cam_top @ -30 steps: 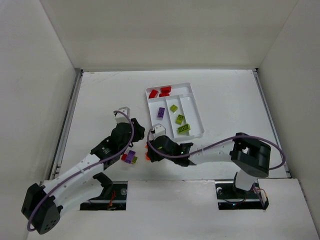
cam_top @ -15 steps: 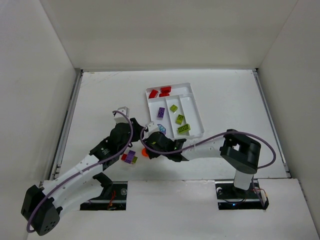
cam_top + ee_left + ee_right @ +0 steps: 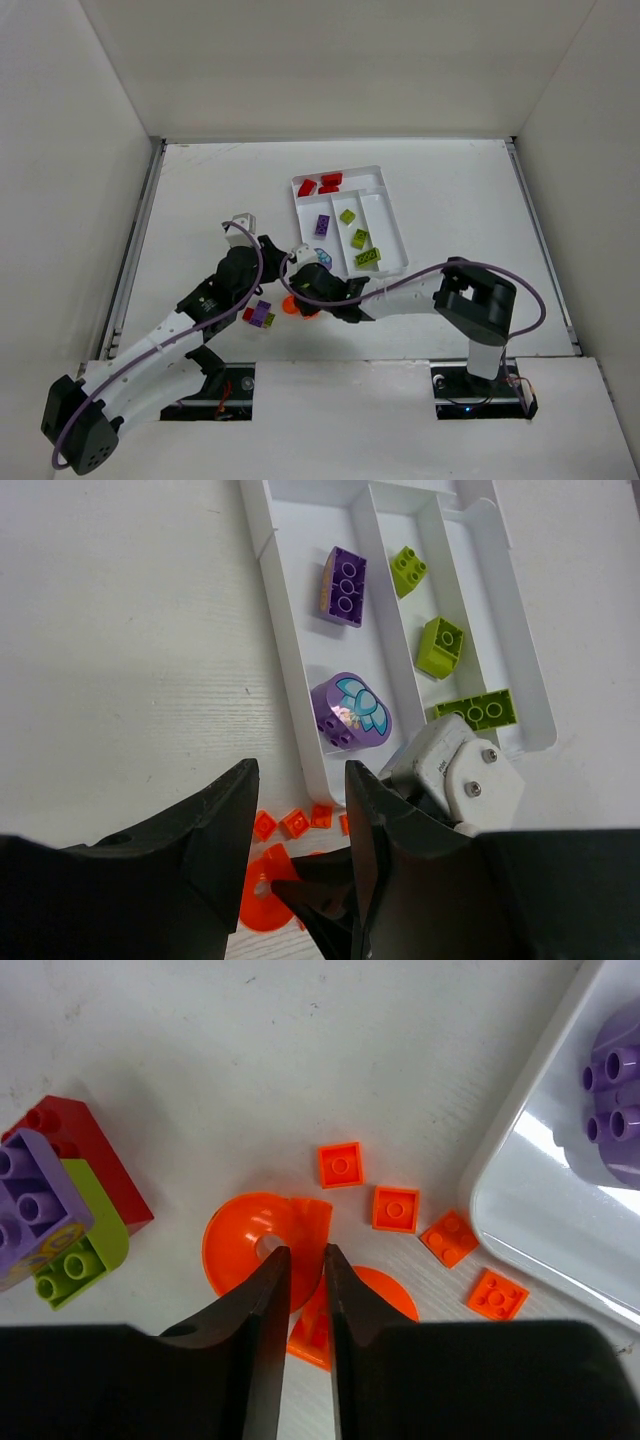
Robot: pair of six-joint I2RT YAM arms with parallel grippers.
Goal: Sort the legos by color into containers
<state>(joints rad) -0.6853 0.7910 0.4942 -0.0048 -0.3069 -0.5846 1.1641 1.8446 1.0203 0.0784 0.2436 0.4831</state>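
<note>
My right gripper [image 3: 302,1255] is down on the table, its jaws nearly closed across the rim of an orange round piece [image 3: 235,1245], one tip at its hole. A second orange disc [image 3: 385,1295] and several small orange square plates [image 3: 395,1208] lie beside it. My left gripper [image 3: 300,785] hovers open and empty higher up, just beyond the same spot, with the orange round piece [image 3: 262,905] below it. The white tray [image 3: 385,205] holds red bricks [image 3: 320,184] in its crosswise section, purple pieces [image 3: 345,585] in one long section and lime green bricks [image 3: 440,645] in the middle one.
A stuck-together clump of red, purple and lime green bricks [image 3: 60,1190] lies on the table left of the orange pieces, also seen from above [image 3: 259,314]. The tray's near corner [image 3: 520,1220] is close on the right. The two wrists crowd each other.
My right gripper has come down onto the orange pieces, its jaws now on the round one. My left gripper has barely moved.
</note>
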